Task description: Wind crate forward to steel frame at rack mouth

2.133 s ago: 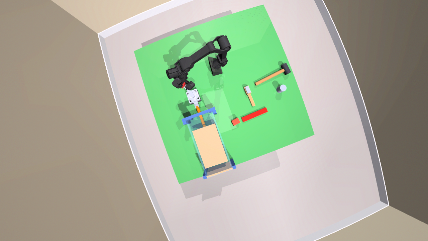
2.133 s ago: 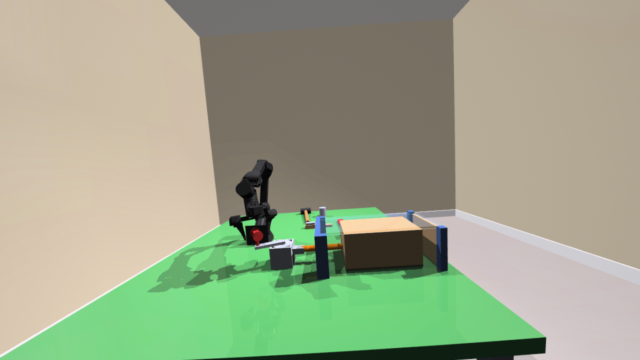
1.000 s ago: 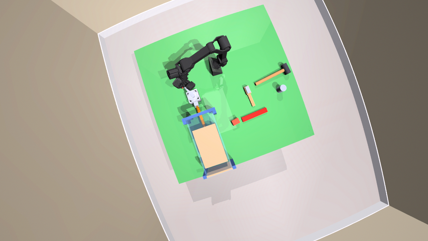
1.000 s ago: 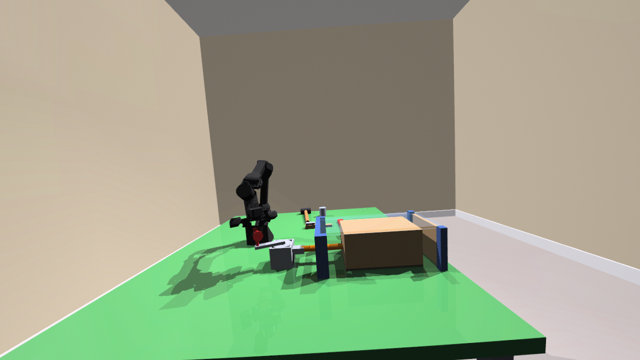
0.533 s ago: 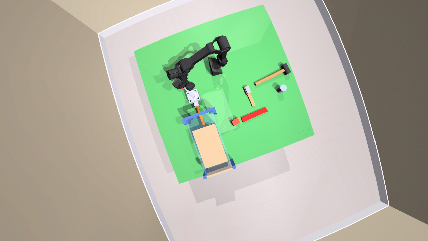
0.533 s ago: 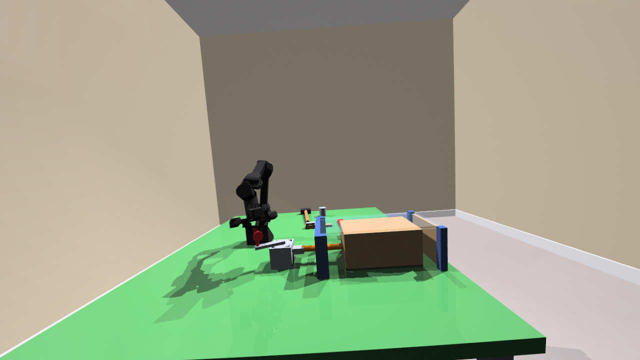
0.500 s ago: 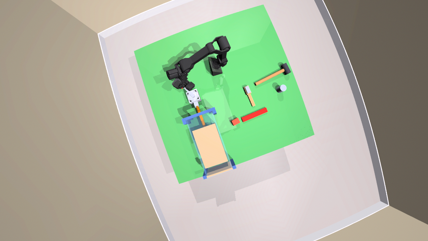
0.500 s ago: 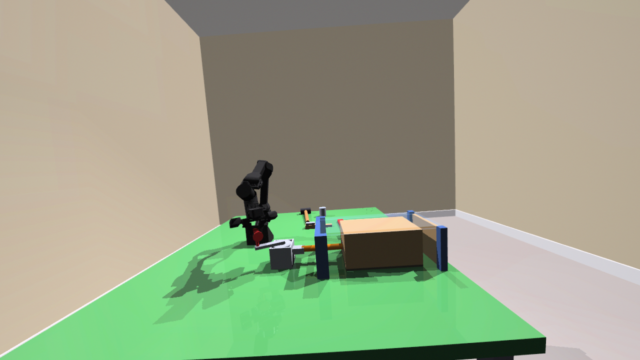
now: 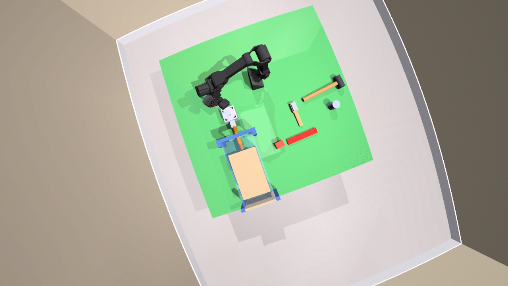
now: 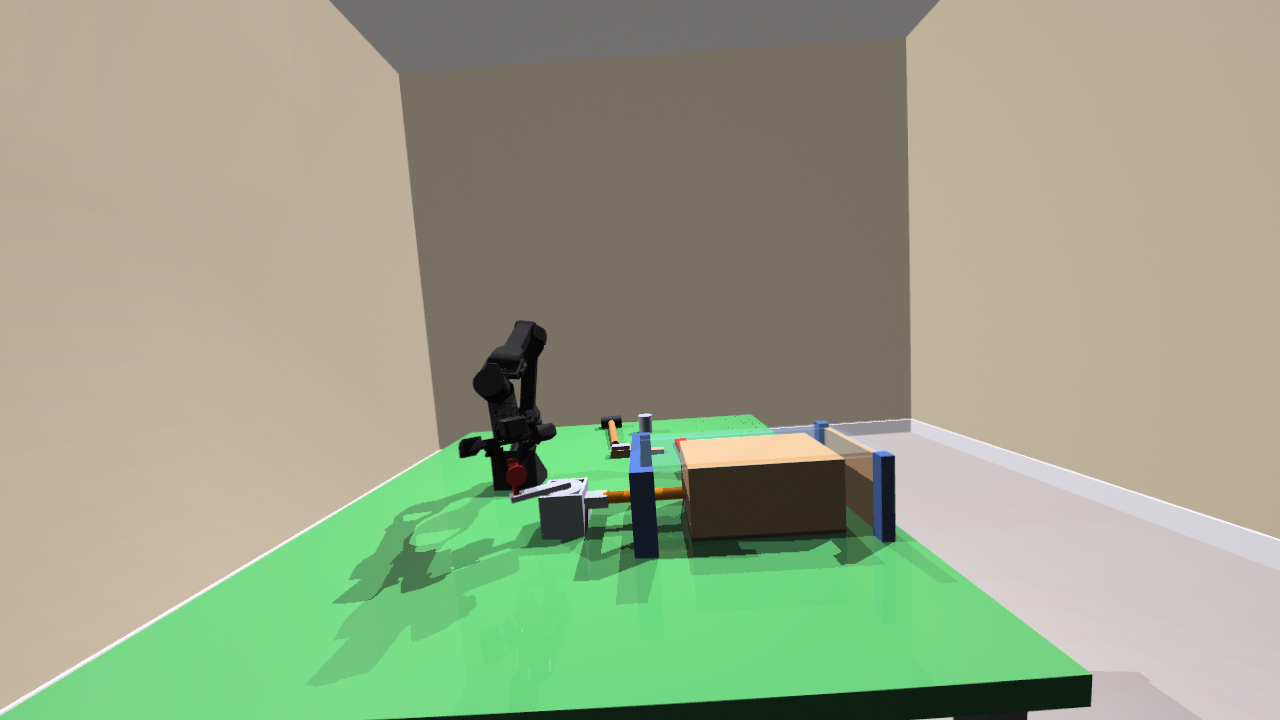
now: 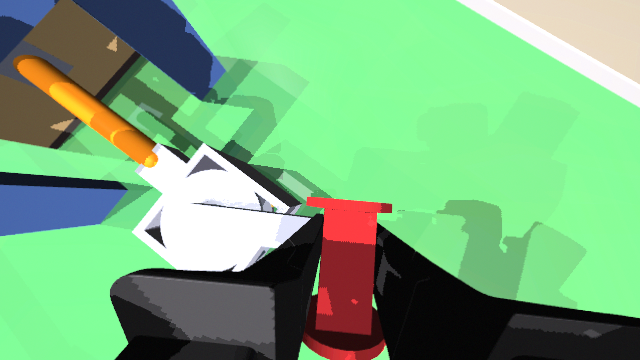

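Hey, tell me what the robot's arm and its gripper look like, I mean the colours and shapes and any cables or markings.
The arm is black all over, with chunky rounded joints and slim links. The gripper is black too, its two fingers broad at the back and tapering toward the tips. I see no cables or markings.

Bright, crisp views; hard shadows streak the green bench (image 9: 291, 71) (image 10: 716, 644) (image 11: 350, 100), white winch (image 11: 200, 230) nearly washed out.

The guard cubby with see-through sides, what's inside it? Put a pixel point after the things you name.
A tan crate (image 9: 249, 173) (image 10: 765, 497) and part of the orange strap (image 9: 240, 141) (image 10: 669, 493). The crate hides whatever is underneath or inside it.
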Controlling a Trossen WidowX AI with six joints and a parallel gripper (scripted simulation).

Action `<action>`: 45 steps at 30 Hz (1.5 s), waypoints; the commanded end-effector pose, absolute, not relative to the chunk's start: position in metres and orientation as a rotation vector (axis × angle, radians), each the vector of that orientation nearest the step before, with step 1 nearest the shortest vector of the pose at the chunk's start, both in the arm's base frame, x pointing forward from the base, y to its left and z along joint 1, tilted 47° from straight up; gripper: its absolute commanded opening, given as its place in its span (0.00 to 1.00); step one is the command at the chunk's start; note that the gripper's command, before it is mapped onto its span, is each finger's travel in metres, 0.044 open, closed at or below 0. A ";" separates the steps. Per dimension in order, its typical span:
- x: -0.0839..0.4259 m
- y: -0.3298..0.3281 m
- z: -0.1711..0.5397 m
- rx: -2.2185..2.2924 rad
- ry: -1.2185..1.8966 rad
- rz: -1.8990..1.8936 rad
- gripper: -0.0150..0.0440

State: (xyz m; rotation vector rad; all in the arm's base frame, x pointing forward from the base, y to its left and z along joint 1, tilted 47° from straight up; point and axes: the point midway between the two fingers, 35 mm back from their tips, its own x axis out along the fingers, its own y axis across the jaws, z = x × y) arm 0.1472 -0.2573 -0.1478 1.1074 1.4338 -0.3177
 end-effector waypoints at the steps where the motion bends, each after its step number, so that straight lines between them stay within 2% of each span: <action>1: 0.154 -0.260 -0.154 1.103 1.428 -0.316 0.25; 45: 0.205 -0.277 -0.175 1.102 1.424 -0.314 0.25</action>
